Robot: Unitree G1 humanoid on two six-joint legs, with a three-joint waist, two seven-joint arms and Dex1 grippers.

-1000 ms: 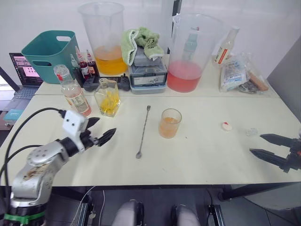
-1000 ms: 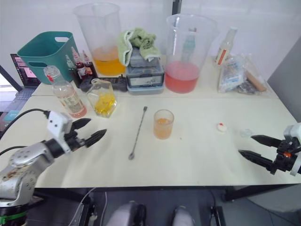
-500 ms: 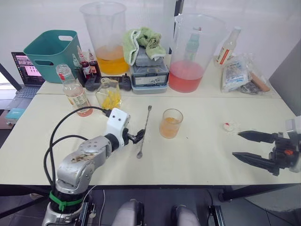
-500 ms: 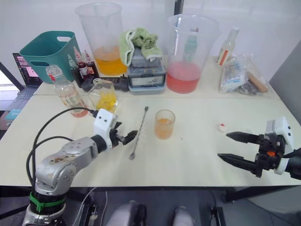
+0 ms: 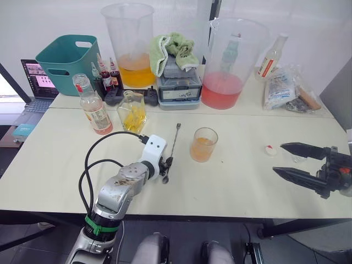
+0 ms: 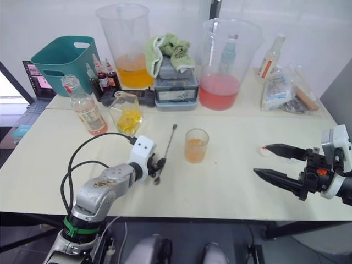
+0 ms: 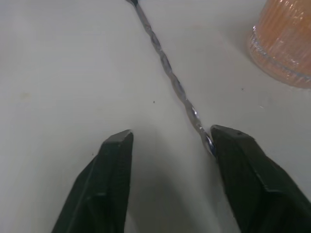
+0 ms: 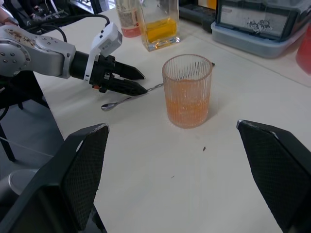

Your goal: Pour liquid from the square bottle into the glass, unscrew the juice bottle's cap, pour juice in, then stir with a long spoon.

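Where twisted steel spoon, ribbed glass

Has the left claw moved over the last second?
Yes. The left claw has reached forward from the table's near-left area to the long metal spoon, closer to the ribbed glass.

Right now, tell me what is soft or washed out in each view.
Left wrist view: the left claw and glass are blurred, the long spoon sharper. Right wrist view: the black fingers loom soft. Head views: the white wall behind the jugs glares.
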